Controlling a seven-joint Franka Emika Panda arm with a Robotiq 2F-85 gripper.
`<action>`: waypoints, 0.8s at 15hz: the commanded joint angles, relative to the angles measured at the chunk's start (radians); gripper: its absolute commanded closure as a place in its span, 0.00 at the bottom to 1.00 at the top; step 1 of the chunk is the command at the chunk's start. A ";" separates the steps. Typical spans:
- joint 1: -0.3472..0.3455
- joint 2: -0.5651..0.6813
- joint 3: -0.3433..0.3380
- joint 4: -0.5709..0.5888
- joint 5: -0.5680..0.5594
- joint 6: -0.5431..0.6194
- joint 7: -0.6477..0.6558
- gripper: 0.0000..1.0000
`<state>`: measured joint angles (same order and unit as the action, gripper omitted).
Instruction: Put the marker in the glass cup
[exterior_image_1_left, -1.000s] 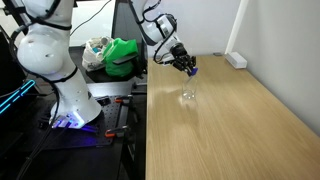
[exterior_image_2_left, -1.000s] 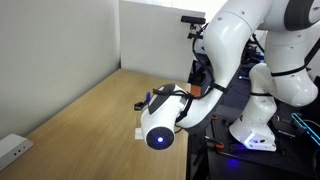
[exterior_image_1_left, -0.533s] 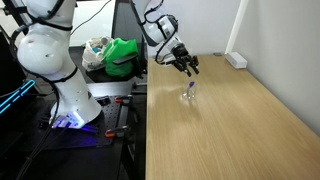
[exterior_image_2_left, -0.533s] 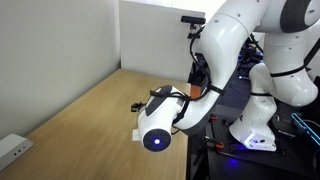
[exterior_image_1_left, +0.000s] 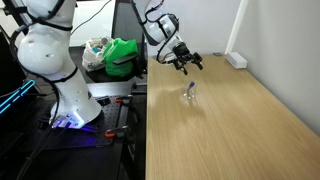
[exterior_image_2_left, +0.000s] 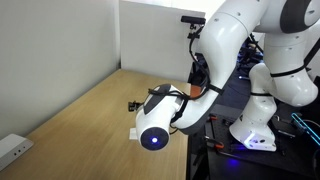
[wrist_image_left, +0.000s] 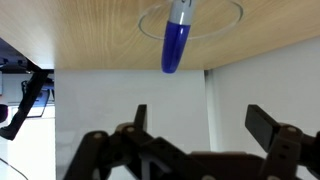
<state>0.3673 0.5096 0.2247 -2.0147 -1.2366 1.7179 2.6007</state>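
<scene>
Gripper (exterior_image_1_left: 187, 62) of mine hangs empty, fingers spread wide, above the glass cup (exterior_image_1_left: 190, 96), which stands toward the far left of the wooden table (exterior_image_1_left: 250, 130). The marker (wrist_image_left: 178, 45) stands tilted inside the cup, leaning on its rim. I judge the marker light, stiff and slick, best pinched mid-barrel. The glass looks fragile and easily tipped.

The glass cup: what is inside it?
The blue marker stands inside the glass cup, one end sticking out. Nothing else shows inside. The cup's bottom is out of the wrist view.
</scene>
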 joint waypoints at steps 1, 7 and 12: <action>0.065 -0.074 -0.078 0.018 0.020 -0.005 0.000 0.00; 0.186 -0.206 -0.215 0.026 0.022 -0.045 -0.001 0.00; 0.266 -0.256 -0.306 0.031 0.021 -0.045 -0.002 0.00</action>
<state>0.5772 0.2894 -0.0275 -1.9753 -1.2319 1.6979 2.5987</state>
